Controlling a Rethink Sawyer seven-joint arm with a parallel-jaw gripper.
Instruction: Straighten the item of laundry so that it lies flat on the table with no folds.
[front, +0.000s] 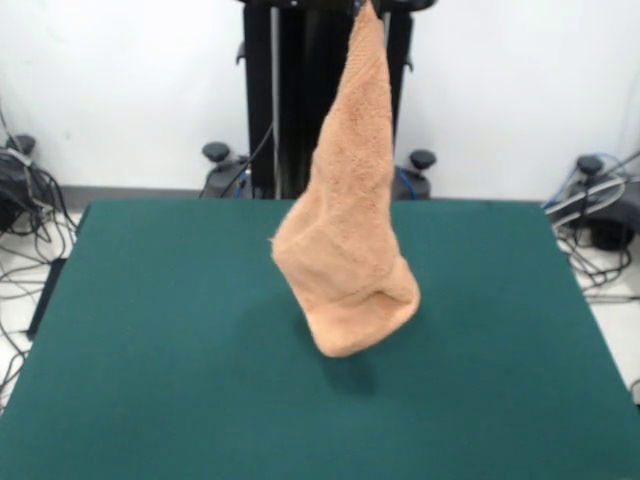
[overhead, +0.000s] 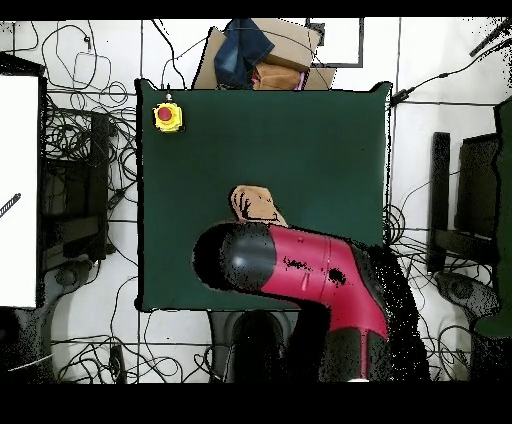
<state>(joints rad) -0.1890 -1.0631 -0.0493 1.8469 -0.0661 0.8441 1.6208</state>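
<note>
The peach-orange towel (front: 348, 240) hangs in the air in a long bunched cone, narrow at the top and folded over itself at its wide lower end. Its top corner goes up to my gripper (front: 367, 5) at the picture's top edge, where only the tips show, shut on that corner. The lower end hangs over the middle of the dark green table (front: 150, 380) and casts a shadow just beneath it. In the overhead view my red and black arm (overhead: 300, 265) covers the gripper, and only a small part of the towel (overhead: 254, 204) shows beside it.
A yellow box with a red button (overhead: 167, 117) sits at one table corner. A cardboard box with dark cloth (overhead: 262, 55) stands off the table's far edge. The black pedestal (front: 295, 100) rises behind the towel. Cables lie on the floor all round.
</note>
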